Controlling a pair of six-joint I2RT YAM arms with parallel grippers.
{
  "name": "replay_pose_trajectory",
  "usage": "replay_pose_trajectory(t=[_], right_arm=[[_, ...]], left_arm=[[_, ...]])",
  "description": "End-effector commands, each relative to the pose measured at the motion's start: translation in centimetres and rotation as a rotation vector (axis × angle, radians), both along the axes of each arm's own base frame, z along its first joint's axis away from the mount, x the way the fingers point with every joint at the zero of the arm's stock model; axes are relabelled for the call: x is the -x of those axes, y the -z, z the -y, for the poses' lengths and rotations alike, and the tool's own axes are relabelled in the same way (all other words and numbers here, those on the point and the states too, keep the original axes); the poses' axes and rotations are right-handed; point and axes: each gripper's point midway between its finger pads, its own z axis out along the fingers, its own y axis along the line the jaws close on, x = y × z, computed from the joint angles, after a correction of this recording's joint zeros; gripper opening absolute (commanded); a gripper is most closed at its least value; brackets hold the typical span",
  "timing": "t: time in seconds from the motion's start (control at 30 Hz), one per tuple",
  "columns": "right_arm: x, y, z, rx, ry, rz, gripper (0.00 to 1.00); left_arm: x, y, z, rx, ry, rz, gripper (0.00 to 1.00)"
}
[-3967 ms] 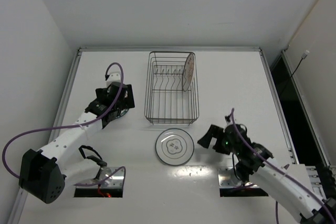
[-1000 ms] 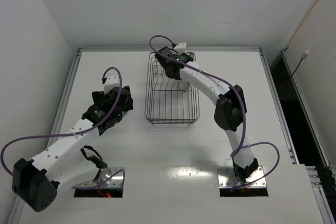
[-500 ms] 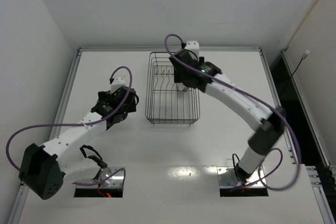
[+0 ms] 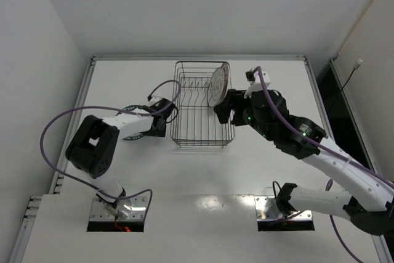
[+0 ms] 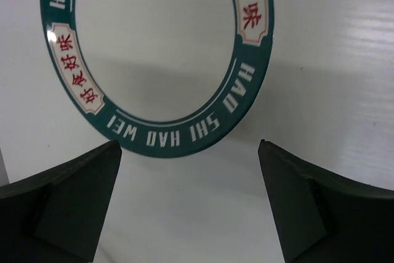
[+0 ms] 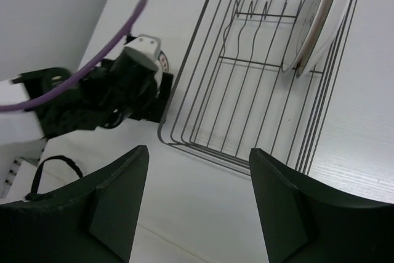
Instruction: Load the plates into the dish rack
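Grippers of mine both spread, empty: left gripper (image 5: 189,149) hovers over teal-ringed lettered disc (image 5: 246,84) on counter (image 5: 345,60), right gripper (image 6: 198,152) beside dark wire dish rack (image 6: 246,90), right edge. Plates (image 6: 308,23), white, one orange-brown patterned, stand on edge together at rack's far right.

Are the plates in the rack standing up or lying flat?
Standing up. The plates rest on edge, tilted slightly, inside the dish rack, at its far right corner.

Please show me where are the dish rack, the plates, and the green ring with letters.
dish rack (image 4: 201,141), top external view, near wire wall.
plates (image 6: 313,13), right wrist view, face of the nearer plate.
green ring (image 5: 172,140), left wrist view, lettered lower band.
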Motion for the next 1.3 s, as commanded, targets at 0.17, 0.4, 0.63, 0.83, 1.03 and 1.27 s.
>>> replay_pose_trajectory(t=[0.17,0.4,0.63,0.83,1.03,1.27], right_arm=[[3.2,-4.1,2.8,-0.190,-0.003,0.080,0.64],[4.6,-4.6,6.5,-0.215,0.069,0.117,0.65],[4.9,-3.7,7.1,-0.196,0.084,0.087,0.65],[5.5,-2.4,7.7,-0.175,0.091,0.050,0.65],[6.0,0.2,9.3,-0.089,0.131,0.006,0.65],[6.7,3.1,11.4,-0.056,0.197,-0.045,0.64]], left_arm=[[-1.9,2.7,-1.9,-0.075,-0.060,-0.086,0.76],[-2.8,5.4,-2.8,-0.136,-0.082,-0.168,0.60],[-3.1,6.1,-3.2,-0.189,-0.106,-0.201,0.00],[-5.1,-0.3,-3.2,-0.157,-0.168,-0.018,0.00],[-6.7,-14.9,-0.6,-0.010,-0.182,0.312,0.00],[-8.9,-31.8,7.6,0.453,0.003,0.654,0.00]])
